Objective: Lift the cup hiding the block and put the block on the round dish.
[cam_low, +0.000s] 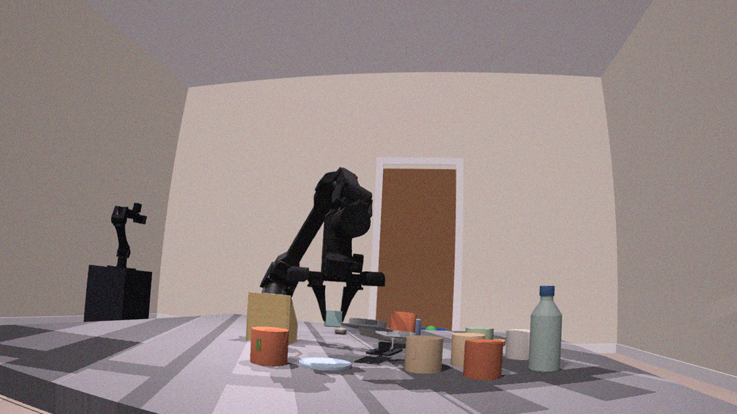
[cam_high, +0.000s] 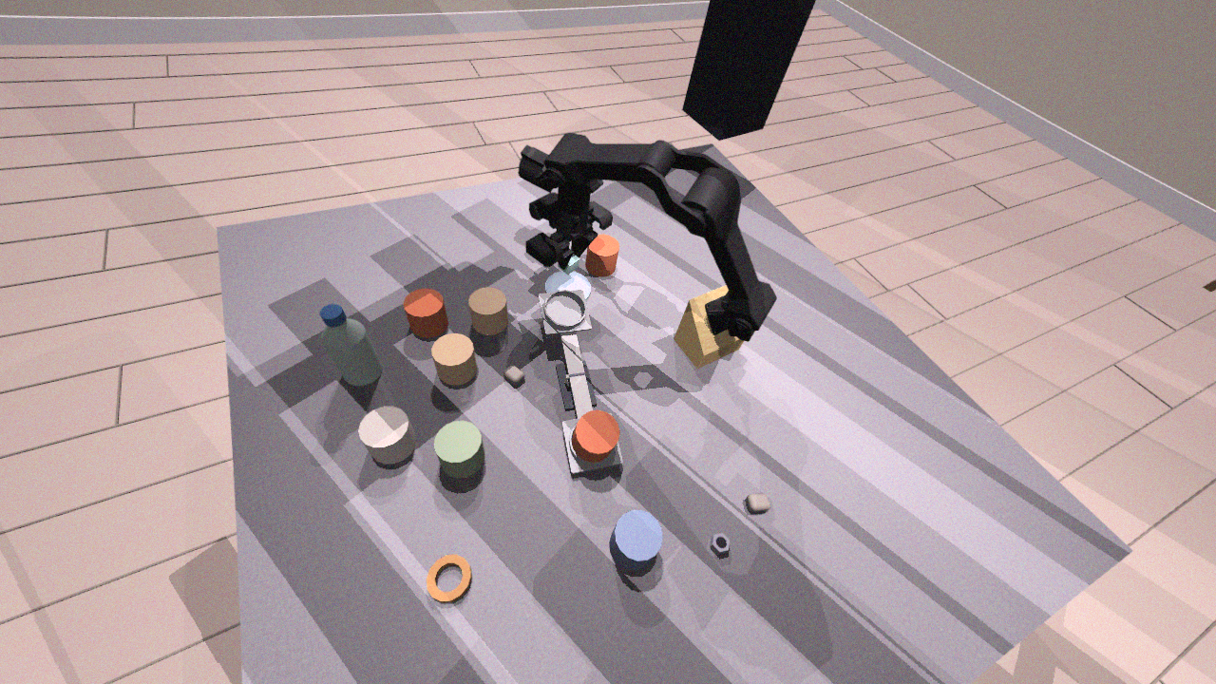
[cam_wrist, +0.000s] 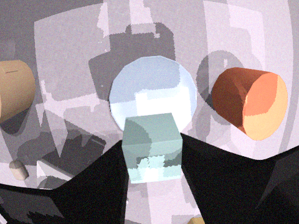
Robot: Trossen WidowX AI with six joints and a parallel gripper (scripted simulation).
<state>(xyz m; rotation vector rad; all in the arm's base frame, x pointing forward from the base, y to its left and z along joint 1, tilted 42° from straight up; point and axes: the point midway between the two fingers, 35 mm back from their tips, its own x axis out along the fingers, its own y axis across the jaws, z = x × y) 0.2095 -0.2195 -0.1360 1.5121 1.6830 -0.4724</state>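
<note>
My gripper (cam_high: 571, 258) (cam_low: 333, 317) (cam_wrist: 151, 142) is shut on the pale teal block (cam_high: 573, 264) (cam_low: 333, 319) (cam_wrist: 152, 149), held in the air. The round pale blue dish (cam_high: 576, 283) (cam_low: 324, 363) (cam_wrist: 146, 76) lies below; in the wrist view the block overlaps its near edge. The balance (cam_high: 580, 396) has one bare pan (cam_high: 565, 312) (cam_low: 366, 323), raised. An orange cup (cam_high: 596, 435) (cam_low: 403, 321) stands on its other end. Another orange cup (cam_high: 602, 256) (cam_low: 269, 345) (cam_wrist: 265, 104) stands beside the dish, not over it. A red-orange cup (cam_high: 426, 313) (cam_low: 483, 359) stands farther left in the top view.
Two tan cups (cam_high: 487, 311) (cam_high: 453, 359), a green bottle (cam_high: 351, 352) (cam_low: 545, 335), a white cup (cam_high: 387, 436) and a green cup (cam_high: 459, 448) stand left of the balance. A yellow block (cam_high: 701, 332) (cam_low: 270, 314) is by the arm base. A blue cup (cam_high: 636, 542) stands in front.
</note>
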